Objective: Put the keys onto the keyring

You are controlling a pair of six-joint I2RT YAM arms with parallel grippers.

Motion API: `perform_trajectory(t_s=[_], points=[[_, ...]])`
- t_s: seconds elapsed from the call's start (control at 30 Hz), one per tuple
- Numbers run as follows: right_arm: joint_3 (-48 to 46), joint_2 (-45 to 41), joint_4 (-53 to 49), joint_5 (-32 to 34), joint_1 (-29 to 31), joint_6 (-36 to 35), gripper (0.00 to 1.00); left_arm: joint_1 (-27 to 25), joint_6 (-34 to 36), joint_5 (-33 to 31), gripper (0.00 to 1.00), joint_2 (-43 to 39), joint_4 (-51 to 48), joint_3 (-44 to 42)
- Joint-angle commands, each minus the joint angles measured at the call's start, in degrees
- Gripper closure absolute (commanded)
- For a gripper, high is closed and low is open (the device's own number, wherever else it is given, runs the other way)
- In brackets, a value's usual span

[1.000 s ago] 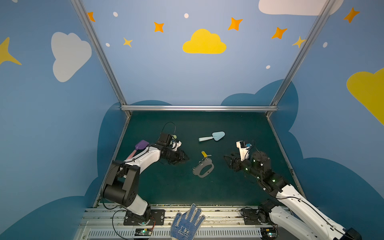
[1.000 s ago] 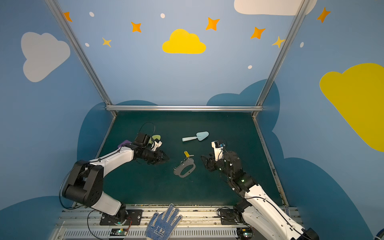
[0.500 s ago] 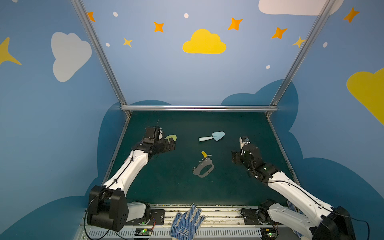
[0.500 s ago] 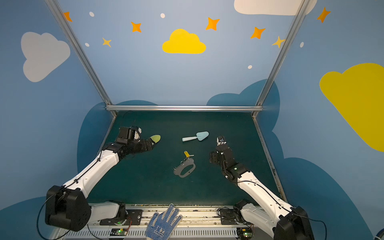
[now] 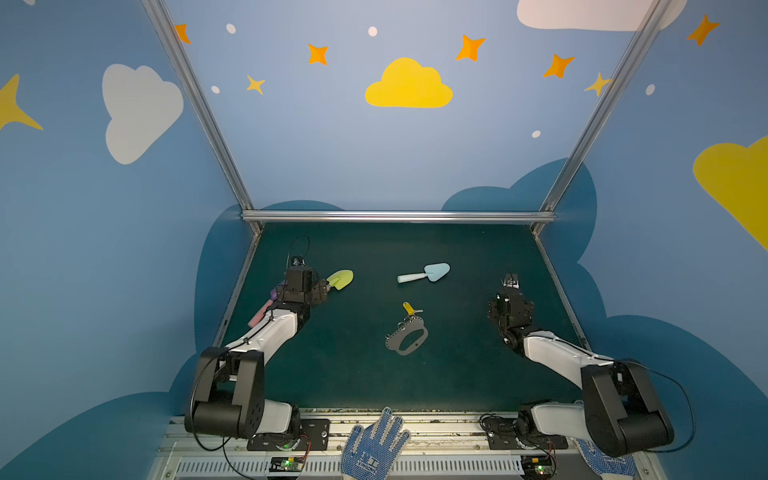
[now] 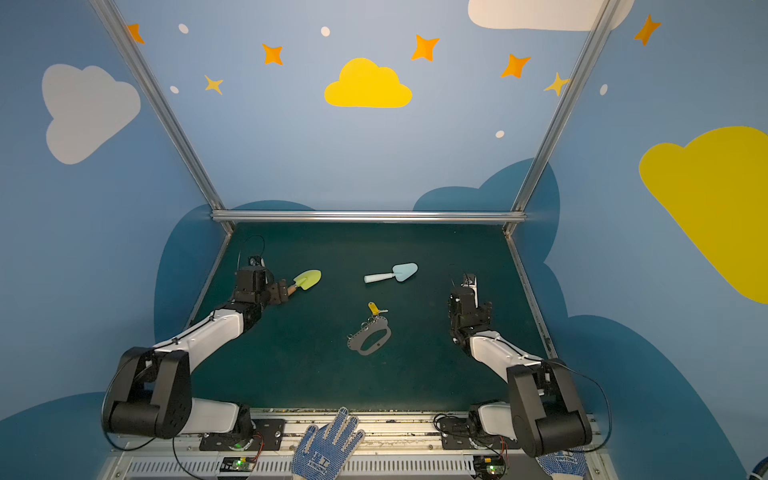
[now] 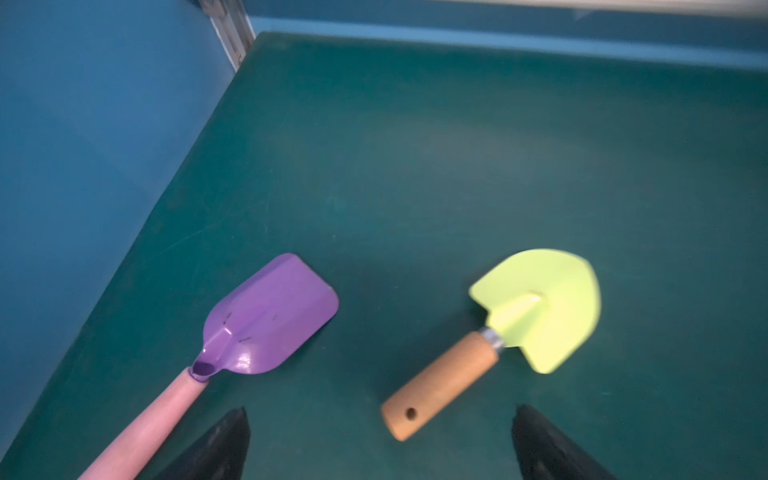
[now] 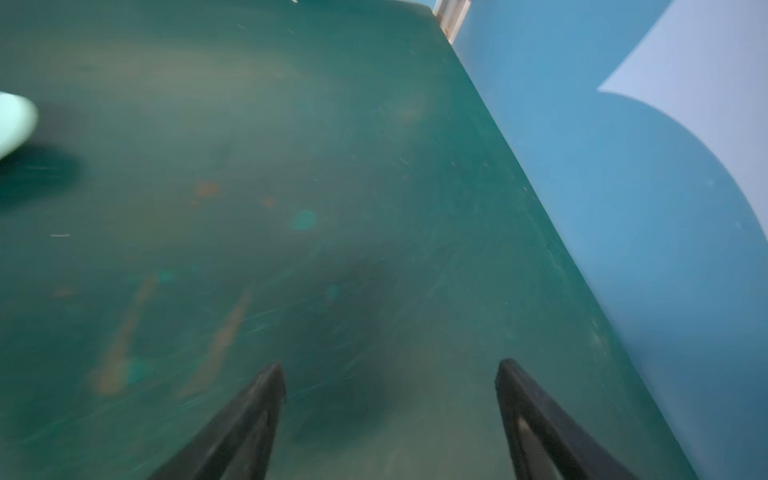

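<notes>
The keys (image 5: 409,308) (image 6: 374,308), a small silver key with a yellow tag, lie mid-table, touching the far edge of the keyring (image 5: 393,341) (image 6: 356,341), a flat grey plate with an oval cutout. Both show only in the top views. My left gripper (image 5: 322,291) (image 6: 283,293) (image 7: 380,415) hovers open at the far left, well away from them, with the yellow shovel's wooden handle end between its spread fingers and untouched. My right gripper (image 5: 510,301) (image 6: 468,303) (image 8: 390,365) stands open and empty over bare mat near the right wall.
A yellow shovel (image 5: 340,279) (image 7: 540,307) and a purple shovel (image 7: 270,316) lie by the left gripper. A pale blue shovel (image 5: 426,273) (image 6: 392,273) lies behind the keys. A glove rests on the front rail. Walls close in the left and right sides.
Both arms drew back from the keyring, the left one to the left and the right one to the right. Both jaws spread wider. Keys and keyring stayed put.
</notes>
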Motion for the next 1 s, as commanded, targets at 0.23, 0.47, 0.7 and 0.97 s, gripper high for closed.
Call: perform_trajectory(t_s=[0.23,0.47,0.7,0.97], points=[[-6.9,11.0,36.5,-27.0,-8.7,-4.4,0.16,2.6,4.2,11.7,0.0,1.4,18.7,-7.6],[-4.7,11.5,33.4,-31.3,-10.5,-4.2,0.09,5.9,0.7,13.7,0.0,6.6,39.8,-16.7],[-3.3,10.3,28.4,-31.5,-10.4,-4.4,0.09,5.0,1.9,11.6,0.0,4.5,33.8,-15.3],[-2.9,10.3,27.9,-32.1,-10.9,-4.0,0.08,4.9,1.9,11.5,0.0,4.5,33.8,-15.3]])
